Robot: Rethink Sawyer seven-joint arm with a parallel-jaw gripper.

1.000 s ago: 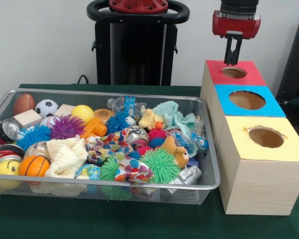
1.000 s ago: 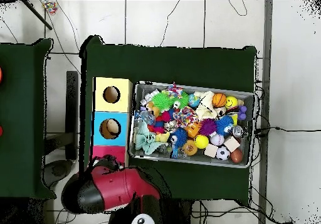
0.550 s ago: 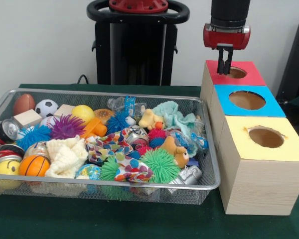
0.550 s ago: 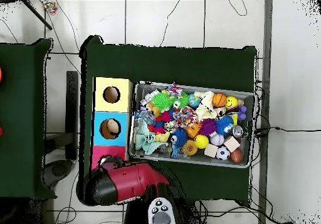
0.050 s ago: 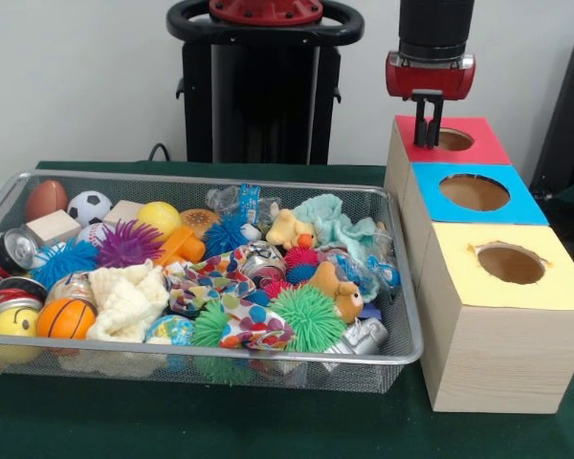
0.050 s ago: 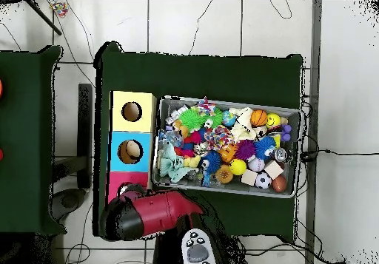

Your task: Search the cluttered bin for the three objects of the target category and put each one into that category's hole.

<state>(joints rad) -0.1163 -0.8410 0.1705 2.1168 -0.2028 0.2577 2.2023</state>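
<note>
Gripper [image 5: 427, 132] is hovering beside the red hole [image 5: 450, 140], jaws pressed together, empty | bin [image 5: 398, 287] toys looking light, soft; pinching mid-body seems best

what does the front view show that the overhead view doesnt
Only the front view shows the pincer, hanging over the red box with its tips close together, and the boxes' wooden side walls. Only the overhead view shows the whole green table, the floor and cables around it, and the arm's red body hiding most of the red box. Both show the wire bin of toys and the yellow box and blue box with holes.
</note>
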